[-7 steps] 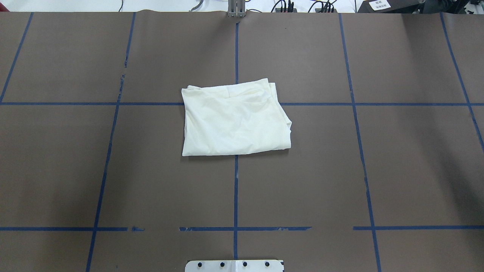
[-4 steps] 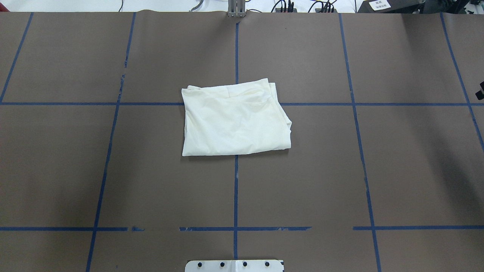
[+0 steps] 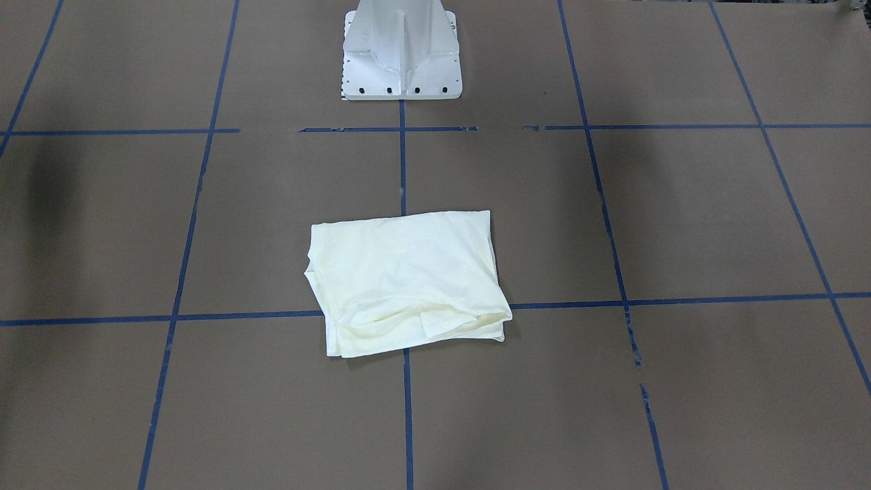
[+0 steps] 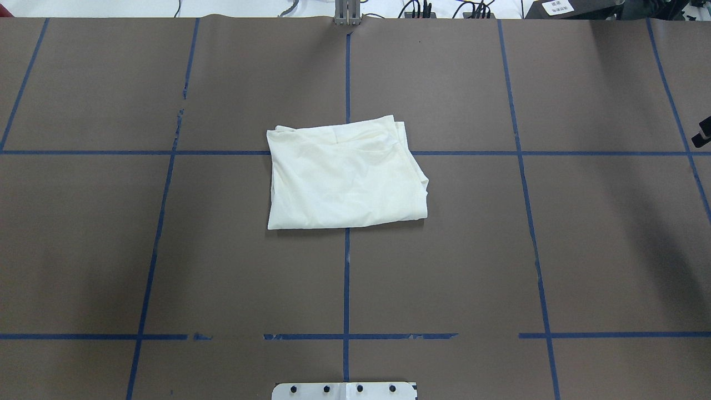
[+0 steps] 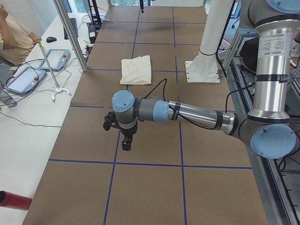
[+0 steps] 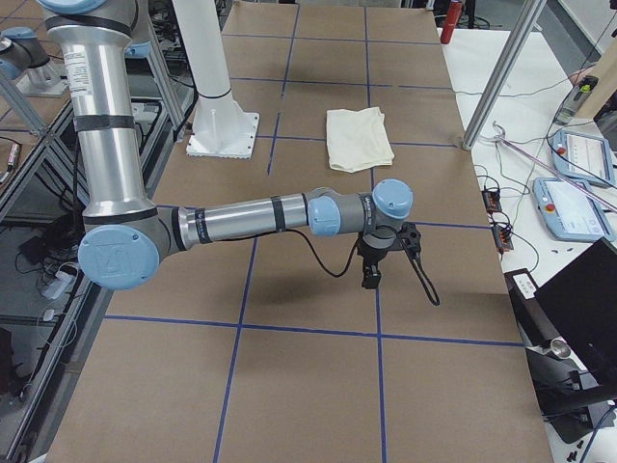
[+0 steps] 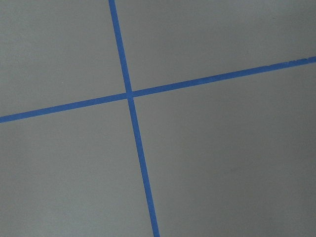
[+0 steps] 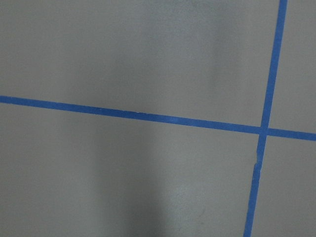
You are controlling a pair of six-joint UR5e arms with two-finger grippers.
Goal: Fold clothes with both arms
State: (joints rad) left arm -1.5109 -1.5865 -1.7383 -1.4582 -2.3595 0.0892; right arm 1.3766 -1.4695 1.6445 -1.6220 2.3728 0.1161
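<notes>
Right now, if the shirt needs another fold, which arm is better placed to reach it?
Right, marginally. Part of the right gripper shows at the overhead view's right edge; the left gripper is outside that view. The T-shirt has its loose layered edges on the robot's right. Both hang far off.

A brown table (image 4: 233, 266) gridded with blue tape (image 4: 346, 289) stands beside a cluttered white bench (image 5: 33, 140).

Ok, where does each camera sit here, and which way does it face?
Front-facing: across the table, facing the robot; shirt, white pedestal, no arms.
Overhead: behind the robot, looking down; shirt, pedestal's foot.
Left side: table's end; left arm near.
Right side: opposite end; right arm near.
Left wrist: down at a blue tape crossing; no jaws.
Right wrist: the same.
Shared: both side views show the shirt and pedestal.
</notes>
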